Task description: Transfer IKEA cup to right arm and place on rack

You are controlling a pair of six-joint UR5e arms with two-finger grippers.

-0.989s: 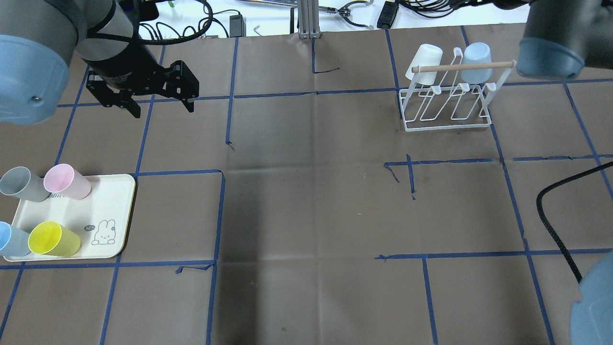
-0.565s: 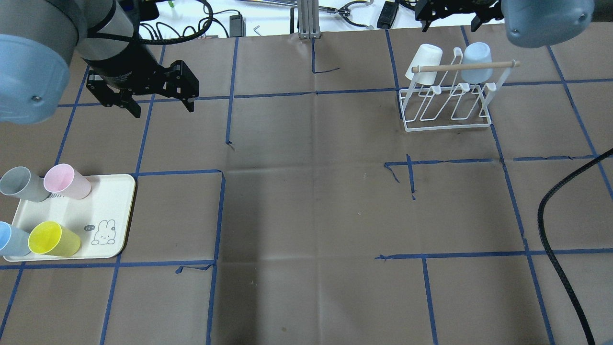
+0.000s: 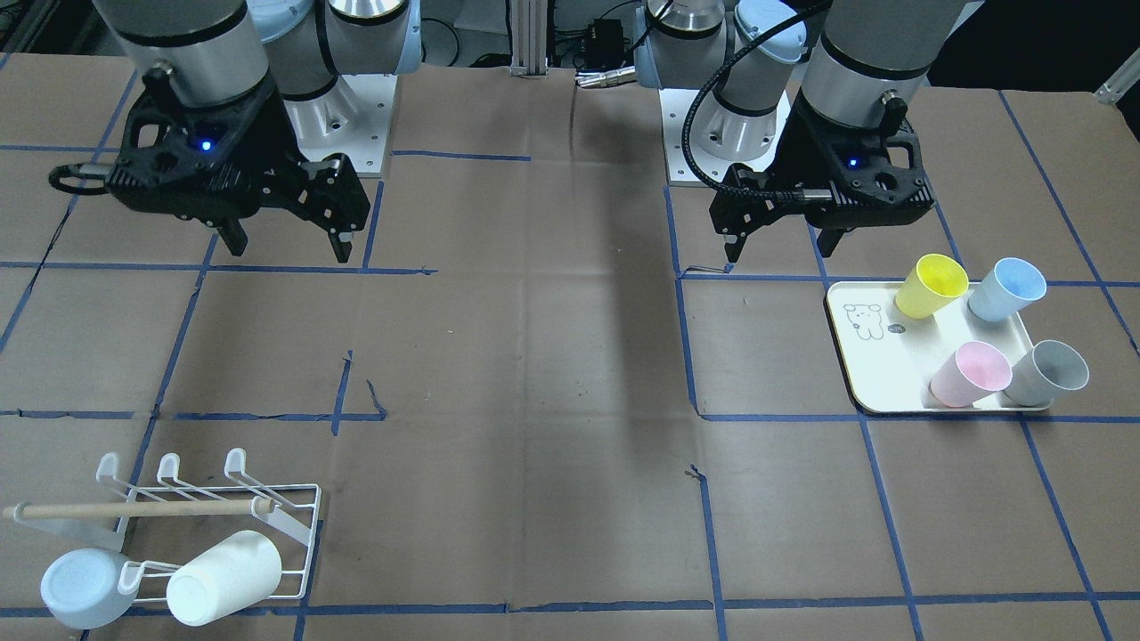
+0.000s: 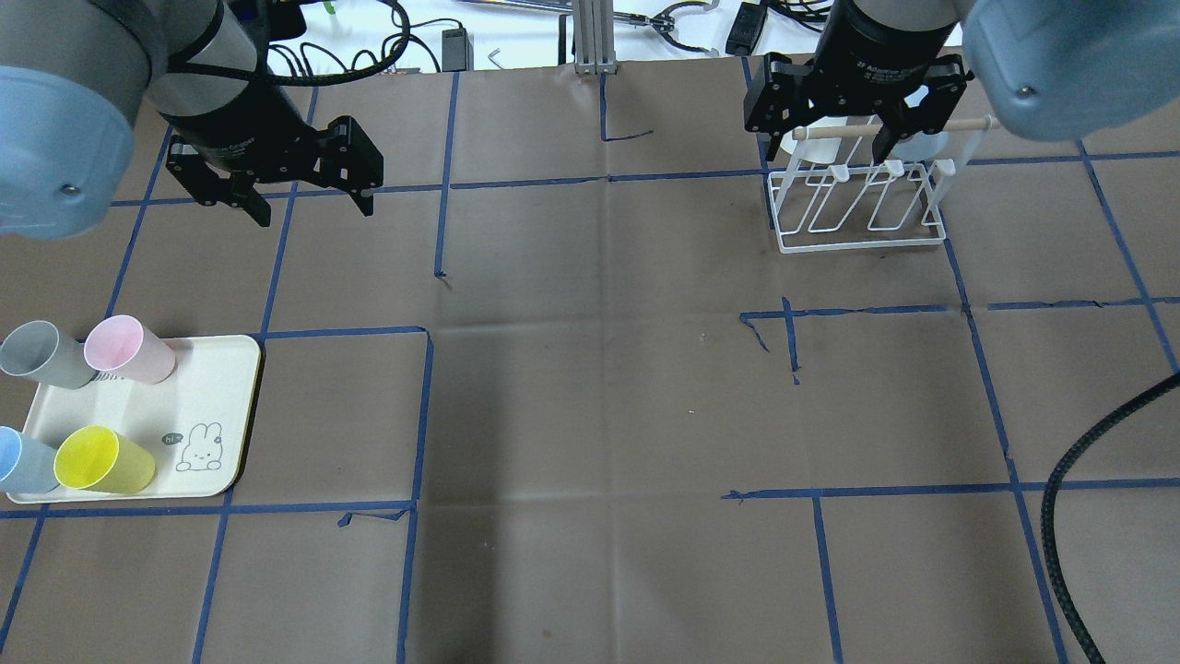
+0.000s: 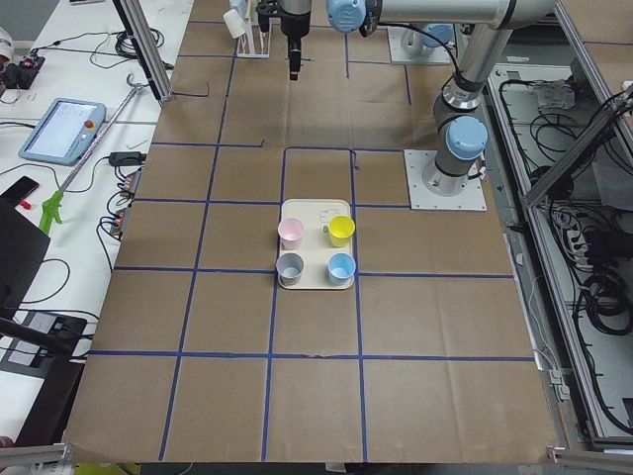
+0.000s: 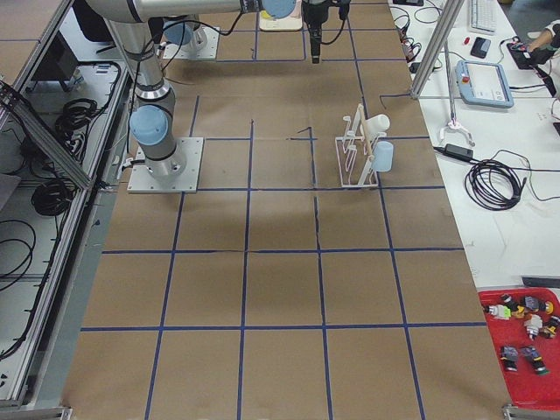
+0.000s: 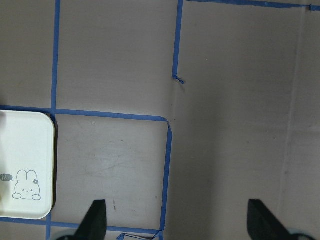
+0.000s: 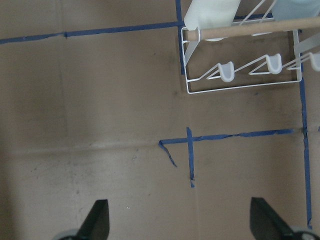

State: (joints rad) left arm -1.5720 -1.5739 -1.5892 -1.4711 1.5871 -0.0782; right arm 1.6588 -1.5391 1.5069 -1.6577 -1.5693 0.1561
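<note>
Hanging released and empty, your right end effector (image 4: pixel 834 138) is high over the right of the table (image 4: pixel 590 415), short of the rack (image 4: pixel 862 244). Left end effector (image 4: pixel 313 207): released, empty, over the left. Tray (image 4: pixel 217 397), near left, carries four IKEA cups: pink cup (image 4: pixel 129 349), grey cup (image 4: pixel 41 355), yellow cup (image 4: pixel 101 459), blue cup (image 4: pixel 23 461).

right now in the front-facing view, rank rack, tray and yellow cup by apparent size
rack
tray
yellow cup
The rack sits nearer the camera, so its lead over the tray is unsure.
</note>
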